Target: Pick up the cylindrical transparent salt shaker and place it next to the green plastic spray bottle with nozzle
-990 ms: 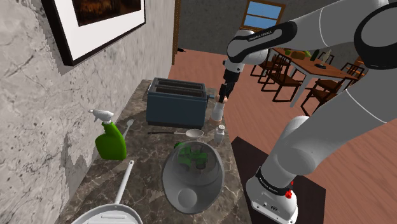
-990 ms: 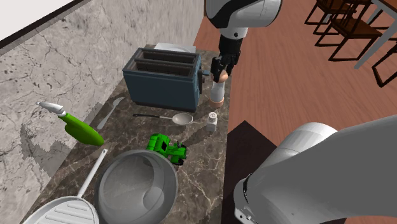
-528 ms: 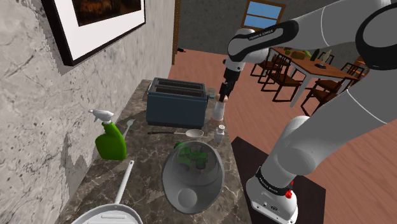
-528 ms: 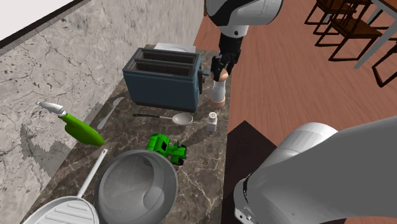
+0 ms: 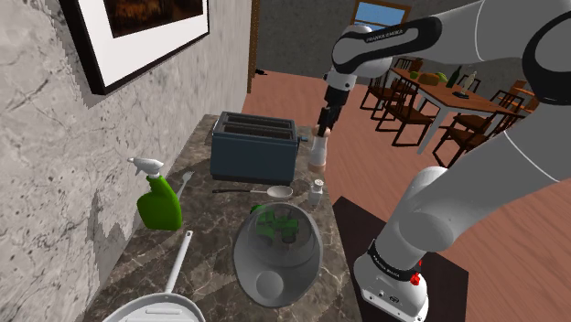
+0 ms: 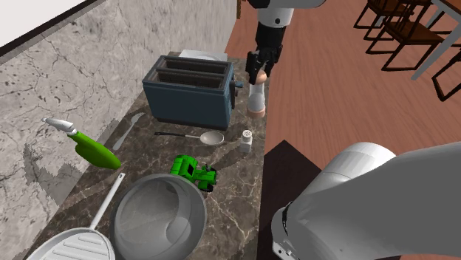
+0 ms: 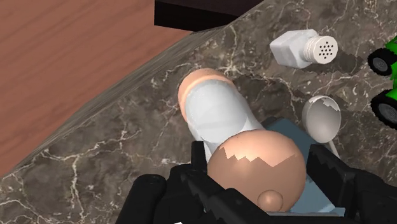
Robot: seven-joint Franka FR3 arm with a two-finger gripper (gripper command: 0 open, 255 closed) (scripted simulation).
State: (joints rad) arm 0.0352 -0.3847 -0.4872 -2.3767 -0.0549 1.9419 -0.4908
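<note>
The gripper [image 5: 321, 130] stands clenched on the salt shaker [image 5: 317, 157] at its cap, holding it upright just beside the toaster's lever end, presumably for carrying across.

Gripper [image 6: 257, 72]: clasps the cap of an upright salt shaker [image 6: 256, 98] hanging beneath it. Toaster [image 6: 190, 90]: just beside the gripper. Small white shaker [image 6: 247, 139], spoon [image 6: 201, 136]: near, lower down. Green spray bottle [image 6: 94, 150]: well apart.
</note>
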